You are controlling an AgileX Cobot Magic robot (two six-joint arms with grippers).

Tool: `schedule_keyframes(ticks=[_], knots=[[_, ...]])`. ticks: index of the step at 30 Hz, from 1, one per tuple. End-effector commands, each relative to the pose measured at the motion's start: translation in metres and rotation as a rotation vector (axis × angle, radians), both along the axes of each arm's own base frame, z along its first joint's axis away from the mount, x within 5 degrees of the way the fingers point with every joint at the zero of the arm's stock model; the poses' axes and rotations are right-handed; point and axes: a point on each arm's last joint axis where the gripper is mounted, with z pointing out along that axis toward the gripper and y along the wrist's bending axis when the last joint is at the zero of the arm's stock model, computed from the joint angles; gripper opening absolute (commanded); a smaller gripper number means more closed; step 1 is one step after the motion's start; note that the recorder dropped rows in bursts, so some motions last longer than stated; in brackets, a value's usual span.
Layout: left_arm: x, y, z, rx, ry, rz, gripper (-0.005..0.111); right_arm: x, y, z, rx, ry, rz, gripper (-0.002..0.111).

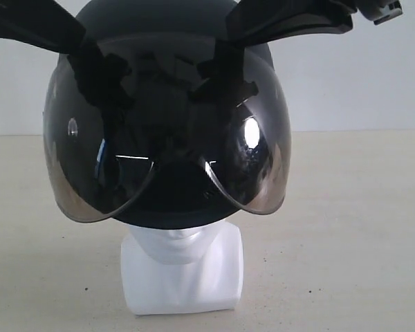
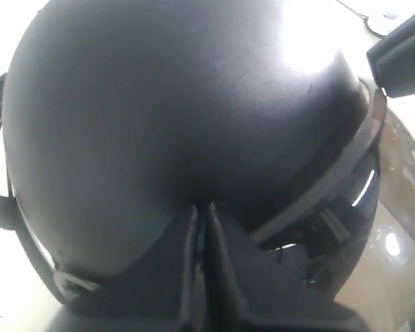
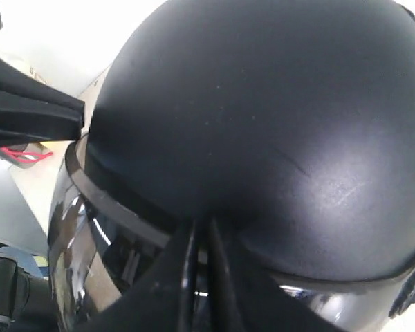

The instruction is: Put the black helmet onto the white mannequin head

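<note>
Only your exterior view shows the glossy white mannequin head (image 1: 183, 266): its chin and block base stand on the beige table (image 1: 360, 228), and the matte black helmet (image 1: 167, 124) with its smoky visor covers the rest. In the wrist views, your left gripper (image 2: 202, 228) and right gripper (image 3: 202, 238) rest against the helmet, jaws narrow.

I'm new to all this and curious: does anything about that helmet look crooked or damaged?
Nothing much. The black helmet sits roughly level and low on the white mannequin head, hiding all but the chin. The only flaw is the faint scuff lines on its shell.
</note>
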Motion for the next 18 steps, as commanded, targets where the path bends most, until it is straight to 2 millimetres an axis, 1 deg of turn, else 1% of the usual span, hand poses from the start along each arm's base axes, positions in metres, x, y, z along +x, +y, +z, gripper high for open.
schedule_keyframes(ticks=[1, 3, 5, 14, 18], knots=[[-0.002, 0.0, -0.001, 0.007, 0.008, -0.008, 0.004, -0.004, 0.003, -0.01, -0.037, 0.044, 0.036, 0.006], [-0.003, 0.001, -0.002, 0.017, 0.022, -0.012, 0.004, -0.008, 0.012, -0.018, -0.036, 0.048, 0.057, 0.006], [-0.003, 0.001, -0.002, 0.017, 0.022, -0.012, 0.004, -0.009, 0.015, -0.021, -0.034, 0.038, 0.06, 0.006], [-0.006, 0.001, -0.005, 0.036, 0.07, -0.023, 0.004, -0.012, 0.016, -0.025, -0.051, 0.072, 0.072, 0.006], [-0.008, 0.002, -0.007, 0.044, 0.1, -0.026, 0.004, -0.012, 0.016, -0.033, -0.056, 0.097, 0.07, 0.006]])
